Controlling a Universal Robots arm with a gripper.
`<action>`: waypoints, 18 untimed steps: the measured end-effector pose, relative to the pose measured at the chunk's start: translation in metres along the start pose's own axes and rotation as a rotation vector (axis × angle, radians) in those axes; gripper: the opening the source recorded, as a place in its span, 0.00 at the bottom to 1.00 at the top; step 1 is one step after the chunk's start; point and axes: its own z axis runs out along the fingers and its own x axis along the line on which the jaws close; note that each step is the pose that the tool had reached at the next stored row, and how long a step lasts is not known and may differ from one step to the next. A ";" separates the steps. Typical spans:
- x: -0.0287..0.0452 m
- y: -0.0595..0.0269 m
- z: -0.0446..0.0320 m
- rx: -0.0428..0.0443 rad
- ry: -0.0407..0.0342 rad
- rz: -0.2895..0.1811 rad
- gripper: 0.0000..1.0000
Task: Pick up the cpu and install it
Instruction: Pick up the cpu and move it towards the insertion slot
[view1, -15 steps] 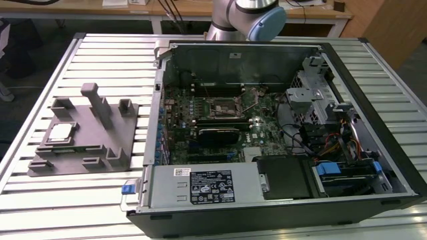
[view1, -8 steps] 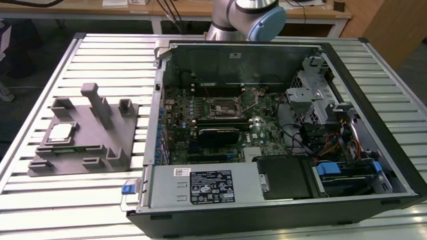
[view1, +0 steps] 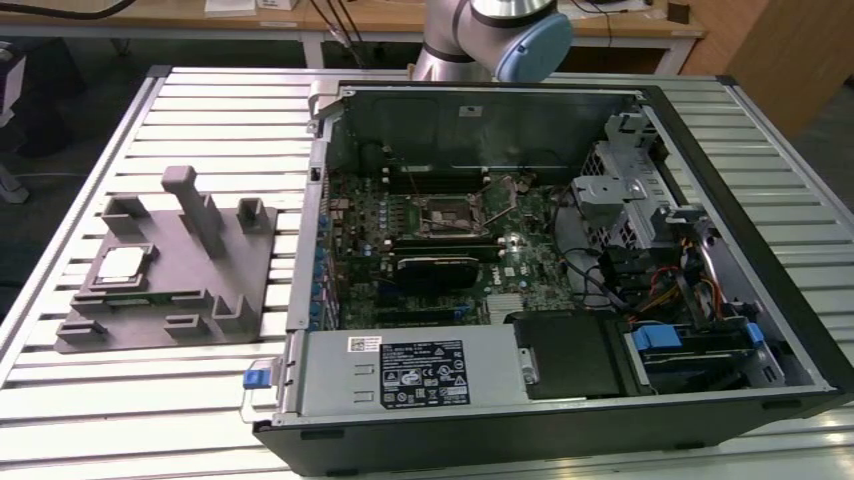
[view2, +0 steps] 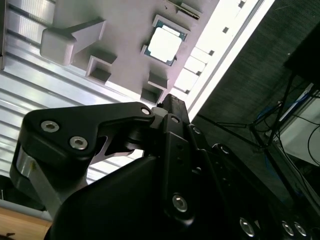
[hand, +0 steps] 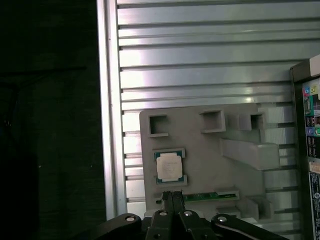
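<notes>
The cpu (view1: 123, 266) is a small silvery square chip with a blue-green rim, lying flat in a recess of the grey holder block (view1: 180, 285) at the exterior view's left. Both wrist views look down on the cpu (hand: 169, 166) (view2: 164, 45) in the holder block (hand: 210, 160) (view2: 125, 25). My gripper (hand: 173, 196) (view2: 171, 102) hangs above the block, its black fingers pressed together and holding nothing, the tips just off one side of the chip. The black motherboard socket (view1: 451, 212) with its metal frame sits inside the open computer case (view1: 747, 330).
The case lies on a slatted metal table (view1: 200, 110), to the exterior view's right of the block. A power supply (view1: 400, 375) and drive bays (view1: 694, 340) fill its near side. A green strip (hand: 205, 196) stands in a slot of the block. The table edge (hand: 107, 125) runs close beside the block.
</notes>
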 end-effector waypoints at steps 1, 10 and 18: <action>0.0000 0.0000 0.0004 0.0000 0.0000 0.000 0.11; 0.0002 -0.0003 0.0056 -0.0001 0.0001 0.000 0.11; 0.0004 -0.0005 0.0087 0.0000 0.0001 0.000 0.11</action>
